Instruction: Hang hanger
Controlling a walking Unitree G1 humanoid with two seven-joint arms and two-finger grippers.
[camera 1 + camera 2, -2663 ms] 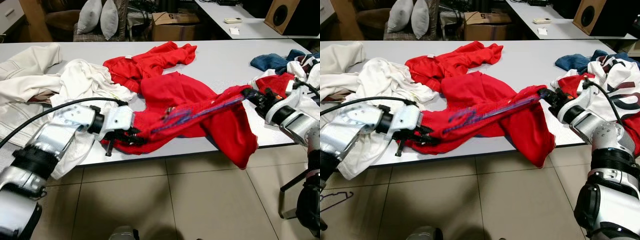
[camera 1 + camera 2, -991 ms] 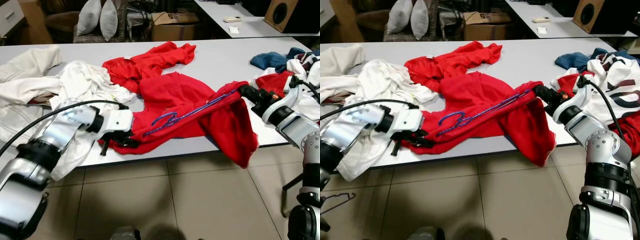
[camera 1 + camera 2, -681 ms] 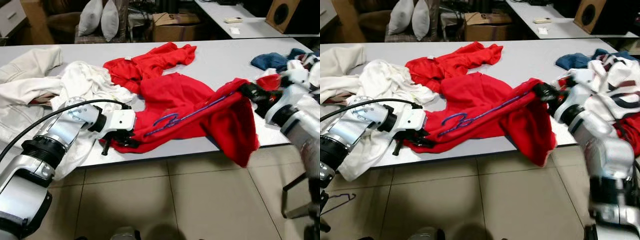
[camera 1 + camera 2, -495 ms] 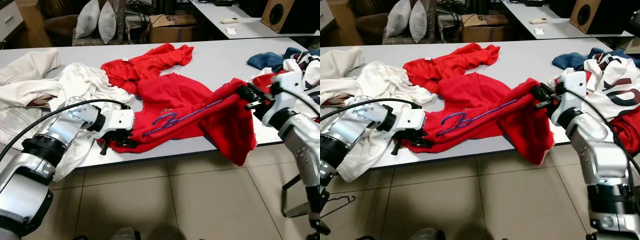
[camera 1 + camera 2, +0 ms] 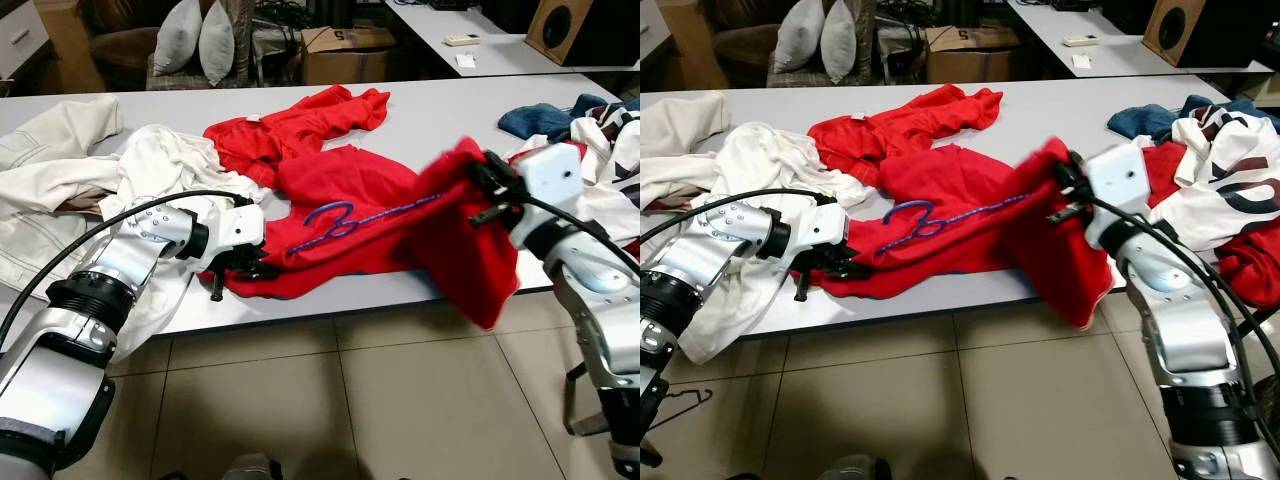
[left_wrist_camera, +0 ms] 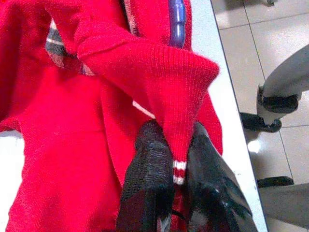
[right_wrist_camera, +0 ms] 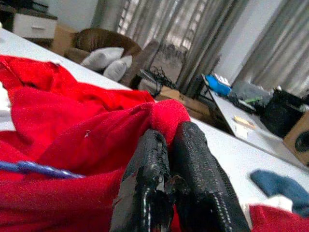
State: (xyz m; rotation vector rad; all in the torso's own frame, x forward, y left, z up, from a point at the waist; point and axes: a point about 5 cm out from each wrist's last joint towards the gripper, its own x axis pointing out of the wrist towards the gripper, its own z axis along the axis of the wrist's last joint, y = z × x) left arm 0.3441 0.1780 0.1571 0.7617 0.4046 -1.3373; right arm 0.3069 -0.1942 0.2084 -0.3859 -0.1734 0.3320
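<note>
Grey and long, the tabletop (image 5: pixel 440 110) stands on a tiled floor (image 5: pixel 330 400), with a chair holding two grey pillows (image 5: pixel 195 35), a cardboard box (image 5: pixel 340 50) and a second table behind it. At the far left lies a heap of white clothes (image 5: pixel 90 170), spilling over the near edge. Just right of that heap, near the tabletop's front edge, the left hand (image 5: pixel 243 270) is clamped on a cuff of the red sweater (image 5: pixel 370 215); in the left wrist view the two black fingers (image 6: pixel 149 183) pinch the knitted cuff with its white stripes between them. A second red garment (image 5: pixel 300 120) lies crumpled farther back, touching the sweater's far side. On top of the sweater, roughly in the middle of the tabletop, rests the blue hanger (image 5: pixel 345 217), its hook curled toward the left and its thin arm running right into the folds of the cloth. At the right end of the sweater the right hand (image 5: pixel 1065 195) grips a raised bunch of the red fabric, its fingers (image 7: pixel 193 164) closed tight on it, and below this a flap of the sweater hangs over the front edge toward the floor. Farther right sit a blue cloth (image 5: pixel 535 120) and a pile of white and red clothing (image 5: pixel 1230 190).
</note>
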